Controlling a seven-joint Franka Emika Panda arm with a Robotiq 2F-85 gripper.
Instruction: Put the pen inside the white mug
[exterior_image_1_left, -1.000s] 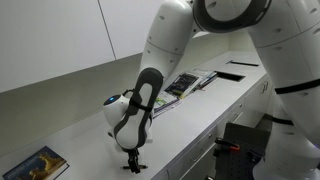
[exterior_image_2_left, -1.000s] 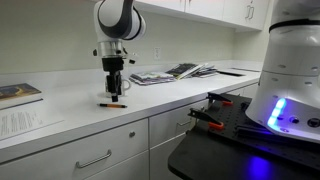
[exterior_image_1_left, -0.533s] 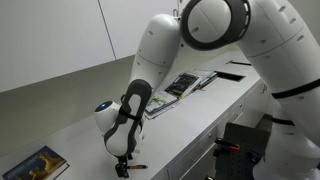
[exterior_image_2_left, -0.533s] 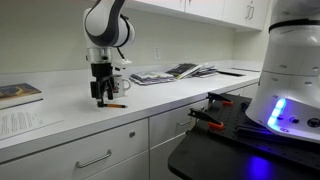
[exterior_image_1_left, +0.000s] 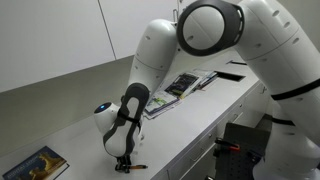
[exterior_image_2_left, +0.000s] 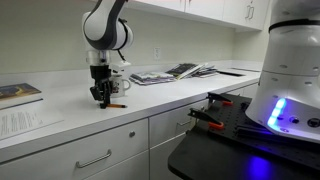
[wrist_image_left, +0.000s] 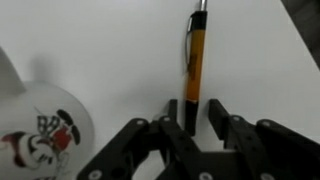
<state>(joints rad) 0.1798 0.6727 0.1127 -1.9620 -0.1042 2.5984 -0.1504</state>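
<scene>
The orange pen (wrist_image_left: 197, 55) lies flat on the white counter, its dark near end between my fingertips. My gripper (wrist_image_left: 193, 105) is down at the counter, astride that end, its jaws narrowed but open; a thin gap still shows on the right side. The white mug (wrist_image_left: 40, 130) with a dark printed pattern stands just left of the gripper. In both exterior views the gripper (exterior_image_1_left: 123, 163) (exterior_image_2_left: 102, 100) is lowered onto the counter near its front edge. The pen (exterior_image_1_left: 137, 166) (exterior_image_2_left: 114, 105) sticks out beside it, and the mug (exterior_image_1_left: 103, 113) (exterior_image_2_left: 119, 85) stands close behind.
Open magazines (exterior_image_1_left: 185, 83) (exterior_image_2_left: 170, 72) lie farther along the counter. A book (exterior_image_1_left: 35, 165) (exterior_image_2_left: 18, 93) lies at the other end, with a printed sheet (exterior_image_2_left: 25, 122) near it. The counter's front edge (exterior_image_2_left: 120, 118) runs just in front of the pen.
The gripper has come down from above the pen to the counter, and its jaws have narrowed around the pen's near end. The pen has not moved.
</scene>
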